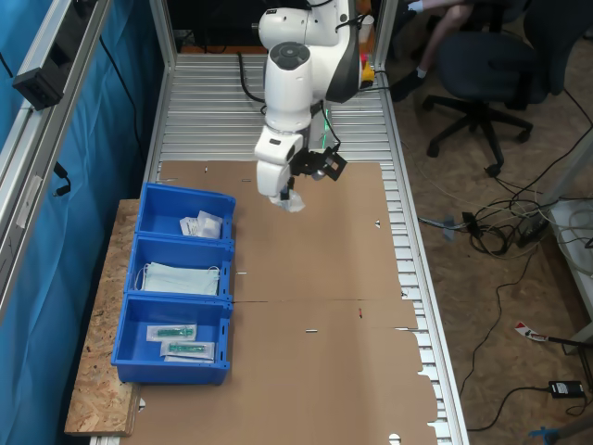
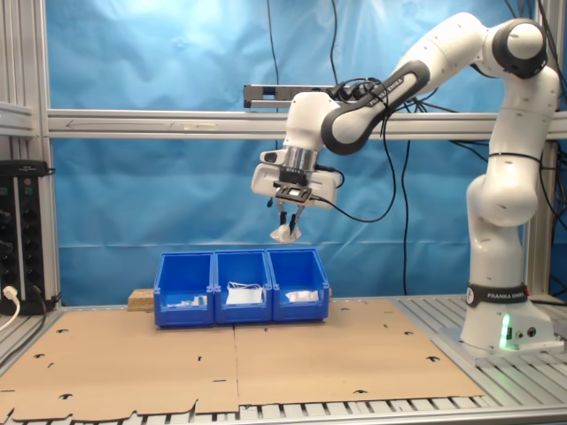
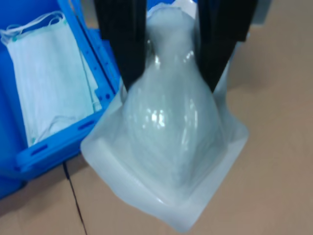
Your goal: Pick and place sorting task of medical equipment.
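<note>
Above brown cardboard surface (image 2: pixel 266 354), perhaps pinched packet (image 2: pixel 285 234).

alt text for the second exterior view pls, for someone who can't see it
A white robot arm holds a small white packet pinched in its gripper, high above three joined blue bins at the back of a cardboard-covered table. Each bin holds pale items. A blue backdrop hangs behind.

Even bright indoor light in both exterior views, shadows faint. Wrist view was soft, close-up blurred; glare spots shone on glossy white soft plastic packet (image 3: pixel 168 142).
</note>
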Tool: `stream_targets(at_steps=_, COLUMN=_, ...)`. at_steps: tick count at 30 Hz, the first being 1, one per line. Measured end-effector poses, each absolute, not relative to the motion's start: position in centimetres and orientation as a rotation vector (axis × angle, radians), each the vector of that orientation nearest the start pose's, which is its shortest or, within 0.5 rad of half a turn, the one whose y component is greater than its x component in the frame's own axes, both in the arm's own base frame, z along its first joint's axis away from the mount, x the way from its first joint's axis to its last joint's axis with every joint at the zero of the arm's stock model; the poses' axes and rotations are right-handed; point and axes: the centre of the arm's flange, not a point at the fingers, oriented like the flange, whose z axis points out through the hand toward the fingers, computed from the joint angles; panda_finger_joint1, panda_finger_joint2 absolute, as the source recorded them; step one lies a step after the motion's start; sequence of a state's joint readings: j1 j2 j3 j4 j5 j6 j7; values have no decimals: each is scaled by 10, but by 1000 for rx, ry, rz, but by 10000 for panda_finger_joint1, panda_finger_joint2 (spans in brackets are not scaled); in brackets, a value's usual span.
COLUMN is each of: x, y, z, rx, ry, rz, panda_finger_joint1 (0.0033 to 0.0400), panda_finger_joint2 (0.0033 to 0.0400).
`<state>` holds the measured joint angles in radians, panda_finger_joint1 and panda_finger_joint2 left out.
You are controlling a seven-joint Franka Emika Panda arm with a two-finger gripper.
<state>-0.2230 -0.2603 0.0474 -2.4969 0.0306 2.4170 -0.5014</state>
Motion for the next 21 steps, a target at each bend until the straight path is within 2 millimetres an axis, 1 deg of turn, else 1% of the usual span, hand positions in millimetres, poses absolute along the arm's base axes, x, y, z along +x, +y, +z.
stream_targets(at_steps=5, x=440, y=-117, z=402, rx=-3155, ry=-348, rz=-222, panda_finger_joint1=71, panda_finger_joint2=71)
stream_targets(at_steps=11, x=425, y=-155, z=403, rx=-3156, ry=-206, rz=-170, panda_finger_joint1=71, panda_finger_joint2=71)
stream_targets(at_steps=17, x=412, y=-184, z=403, rx=-3150, ry=-96, rz=-138, panda_finger_joint1=71, panda_finger_joint2=71)
stream_targets(at_steps=18, x=409, y=-192, z=404, rx=-3147, ry=-67, rz=-133, panda_finger_joint1=71, panda_finger_joint2=71)
stream_targets(at_steps=21, x=405, y=-203, z=406, rx=-3145, ry=-28, rz=-132, panda_finger_joint1=71, panda_finger_joint2=71)
